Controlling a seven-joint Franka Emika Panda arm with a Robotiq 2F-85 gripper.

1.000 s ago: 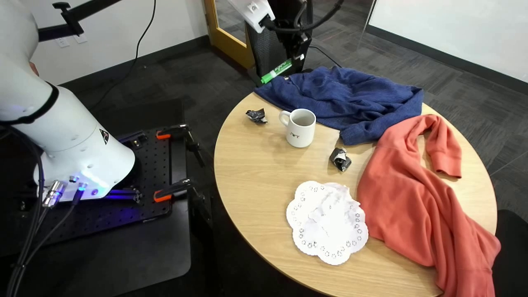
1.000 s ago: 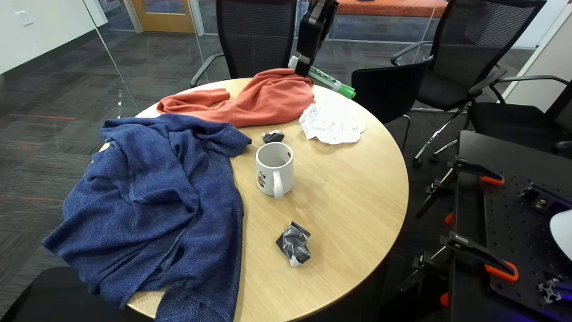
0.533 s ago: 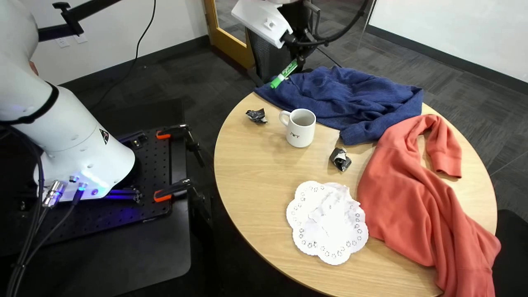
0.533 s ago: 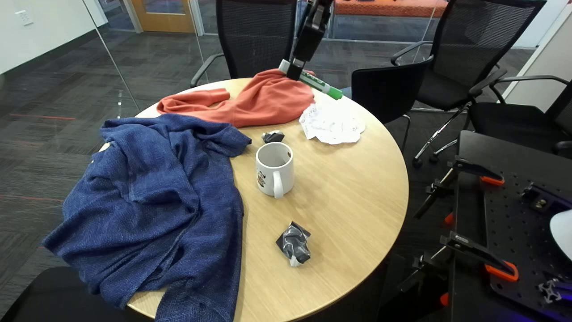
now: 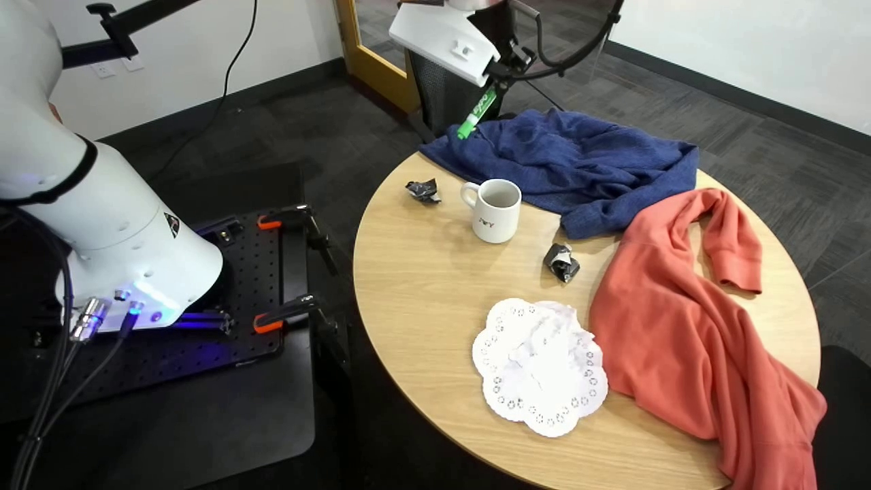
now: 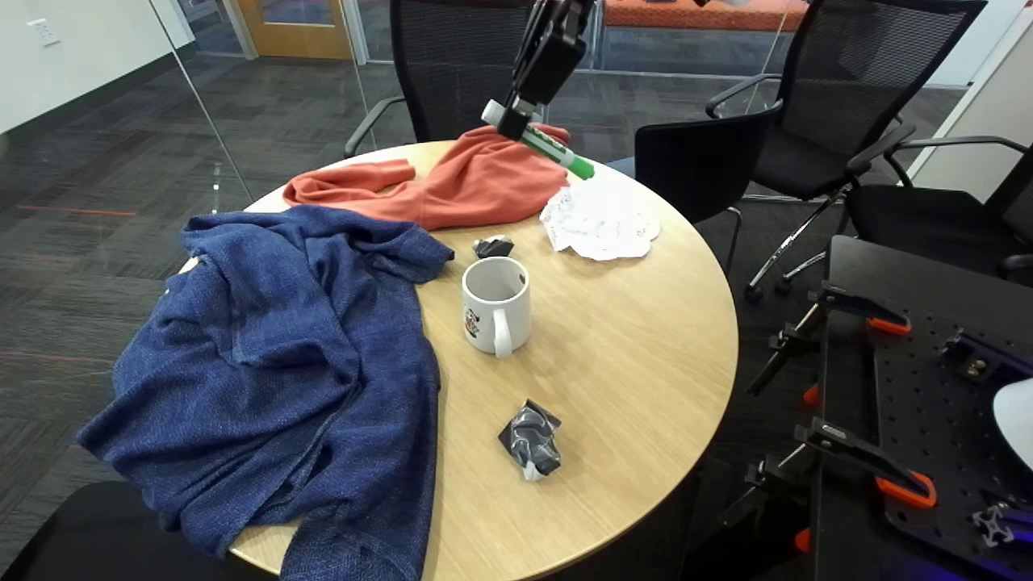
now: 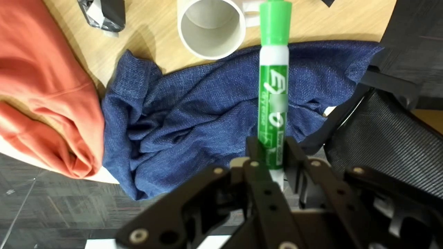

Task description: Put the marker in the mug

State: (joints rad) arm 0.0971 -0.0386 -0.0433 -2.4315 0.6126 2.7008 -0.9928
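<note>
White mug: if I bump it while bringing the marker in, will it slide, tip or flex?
The mug looks like rigid ceramic, so it probably won't flex. Standing upright on the smooth-looking tabletop, it may slide if pushed low. Its stout shape, not much taller than wide, suggests a light bump likely won't tip it.

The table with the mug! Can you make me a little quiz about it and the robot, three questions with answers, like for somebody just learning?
1. How many crumpled dark lumps show on the table?
2. True or false: the mug stands upright.
3. What are the fingers gripping? a) the mug, b) the marker, c) the doily

Key: 1. two; 2. true; 3. b
</note>
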